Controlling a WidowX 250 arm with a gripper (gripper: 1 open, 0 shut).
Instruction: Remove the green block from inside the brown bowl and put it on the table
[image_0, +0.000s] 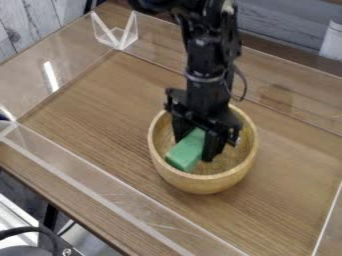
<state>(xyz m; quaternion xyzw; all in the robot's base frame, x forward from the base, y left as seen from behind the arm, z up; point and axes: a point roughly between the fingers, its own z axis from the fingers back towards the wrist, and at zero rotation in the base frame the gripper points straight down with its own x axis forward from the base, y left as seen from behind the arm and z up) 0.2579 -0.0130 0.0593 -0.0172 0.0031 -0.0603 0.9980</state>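
- The green block (189, 150) sits between the jaws of the gripper (197, 140), over the inside of the brown bowl (174, 172). It is tilted, with its long axis running from the near left up toward the far right.
- The jaws point straight down, partly closed and clenched on the block's upper part; its near end hangs free below them.
- The next move probably needs a lift clear of the rim. Bare desk (107, 110) lies to the left.
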